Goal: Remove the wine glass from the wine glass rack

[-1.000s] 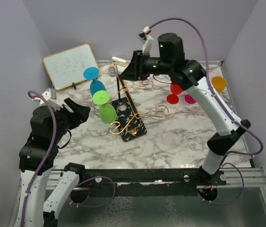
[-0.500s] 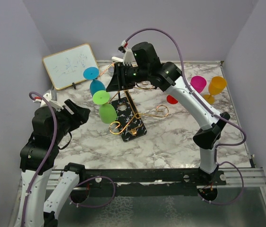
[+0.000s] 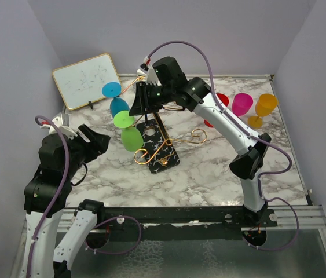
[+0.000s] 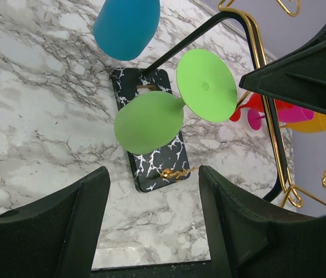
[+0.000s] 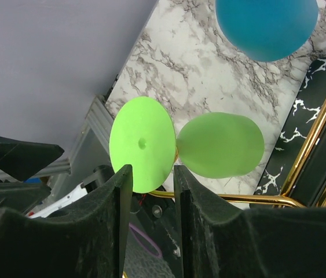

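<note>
Right pincer (image 5: 151,174), narrowly agape, by green wine glass (image 5: 220,145) foot rim; left pincer (image 4: 154,174) wide agape, well apart.

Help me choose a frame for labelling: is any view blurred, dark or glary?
Top view: evenly lit, sharp, no glare on the marble table. Left wrist view: green glass crisp, black fingers shadowy. Right wrist view: blue glass slightly soft, cropped at the top.

A framed whiteboard (image 3: 86,80) stands back left on the marble table (image 3: 209,168), three coloured glasses (image 3: 242,103) back right.
</note>
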Controlling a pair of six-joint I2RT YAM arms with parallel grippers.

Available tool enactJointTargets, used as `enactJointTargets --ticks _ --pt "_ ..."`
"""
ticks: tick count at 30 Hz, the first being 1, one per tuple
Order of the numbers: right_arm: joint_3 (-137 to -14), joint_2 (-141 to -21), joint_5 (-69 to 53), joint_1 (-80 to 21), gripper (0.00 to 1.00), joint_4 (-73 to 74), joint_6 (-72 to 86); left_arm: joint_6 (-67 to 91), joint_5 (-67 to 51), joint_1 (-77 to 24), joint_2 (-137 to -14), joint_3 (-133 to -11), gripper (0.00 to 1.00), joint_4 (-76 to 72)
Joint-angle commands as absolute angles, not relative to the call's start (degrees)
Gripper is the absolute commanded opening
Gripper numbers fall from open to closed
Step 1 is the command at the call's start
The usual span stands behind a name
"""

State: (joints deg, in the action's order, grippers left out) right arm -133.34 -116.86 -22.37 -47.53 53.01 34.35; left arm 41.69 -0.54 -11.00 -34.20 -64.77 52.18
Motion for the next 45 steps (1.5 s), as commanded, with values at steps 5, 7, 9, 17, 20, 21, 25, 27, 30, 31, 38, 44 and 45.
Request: enactJointTargets --ticks 5,7,9,17,20,21,25,27,30,31,38,44,45 --pt "-134.73 -118.07 -21.62 -48.03 0.34 51.96 35.32 41.81 0.77 -11.16 -32.56 -64.04 0.65 53.61" --pt "-134.70 -118.33 -21.64 -48.20 0.34 51.87 35.33 41.69 0.93 -11.16 -32.45 -63.90 0.65 53.72" --pt "-134.65 -118.54 -21.71 -48.33 0.34 51.86 35.33 41.60 1.09 -11.16 -32.31 -63.85 0.65 53.81" --pt "-134.77 -119.57 -21.54 -48.76 0.34 51.40 35.42 41.38 1.35 -11.16 -31.86 -63.58 0.65 54.25" --pt "-134.84 -119.56 -22.18 -48.93 0.34 50.80 35.55 41.31 1.61 -11.12 -31.73 -63.50 0.65 54.41" --pt "-134.78 -119.35 -22.19 -49.14 0.33 50.48 35.66 41.29 1.61 -11.12 -31.60 -63.49 0.65 54.48" --pt "-134.67 -118.65 -22.47 -49.61 0.33 49.52 36.07 41.30 1.67 -11.16 -31.48 -63.19 0.65 54.50" --pt "-134.56 -118.22 -22.66 -49.78 0.32 48.97 36.14 41.32 1.65 -11.16 -31.39 -63.03 0.65 54.42" --pt "-134.27 -117.67 -22.76 -50.00 0.31 48.09 36.55 41.46 1.57 -11.16 -31.25 -62.74 0.65 54.28" --pt "-134.10 -117.53 -22.76 -50.05 0.31 47.77 36.68 41.49 1.44 -11.16 -31.21 -62.66 0.65 54.17" --pt "-134.03 -117.28 -22.93 -50.49 0.31 46.98 37.07 41.68 1.29 -11.16 -30.98 -62.51 0.65 54.23" --pt "-133.60 -117.00 -23.00 -50.62 0.31 46.42 37.18 41.77 1.05 -11.15 -30.88 -62.21 0.65 54.06" --pt "-133.59 -117.12 -23.14 -50.70 0.31 46.32 37.18 41.87 1.02 -11.12 -30.91 -62.16 0.65 54.05"
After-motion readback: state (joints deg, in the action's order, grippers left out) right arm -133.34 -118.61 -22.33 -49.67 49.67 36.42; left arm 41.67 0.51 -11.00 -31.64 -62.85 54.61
